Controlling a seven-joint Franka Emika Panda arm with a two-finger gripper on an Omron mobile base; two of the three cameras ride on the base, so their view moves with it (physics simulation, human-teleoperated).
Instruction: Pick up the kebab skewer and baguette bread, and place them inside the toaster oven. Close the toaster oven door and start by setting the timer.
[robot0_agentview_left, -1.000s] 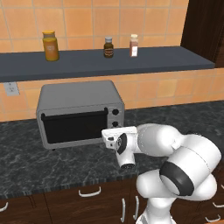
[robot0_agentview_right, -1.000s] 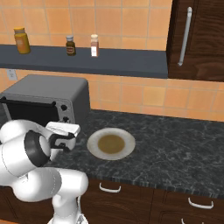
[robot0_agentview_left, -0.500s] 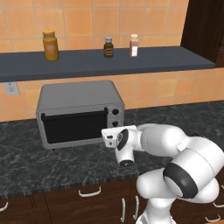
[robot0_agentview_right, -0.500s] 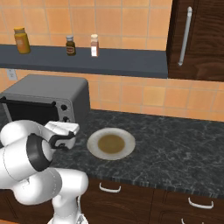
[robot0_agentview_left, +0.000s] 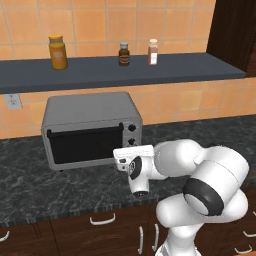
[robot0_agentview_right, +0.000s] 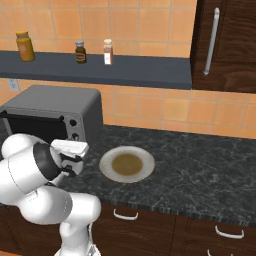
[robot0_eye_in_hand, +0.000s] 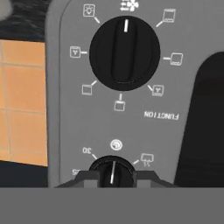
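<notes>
Toaster oven (robot0_agentview_left: 90, 127): grey box against the tiled wall at the back of the dark counter (robot0_agentview_left: 45, 190), door (robot0_agentview_left: 85, 145) shut, knob column at its right side.

Left base view: the gripper (robot0_agentview_left: 131, 156) is held up against the lower knobs, the white arm reaching in from the lower right. An orange jar (robot0_agentview_left: 58, 51), a dark bottle (robot0_agentview_left: 124, 53) and a pale shaker (robot0_agentview_left: 153, 52) stand on the shelf above, well apart from the work.

Right base view: an empty-looking plate (robot0_agentview_right: 127, 164) lies just right of the oven, near the counter's front edge; skewer and bread are presumably inside.

Hand view: the timer knob (robot0_eye_in_hand: 112, 172) sits squarely between the fingertips (robot0_eye_in_hand: 87, 177), its marker line running straight away from the hand. The jaws are closed onto it. The function knob (robot0_eye_in_hand: 125, 53) lies beyond, untouched. Nothing obstructs; a twist about the knob's axis appears next.
</notes>
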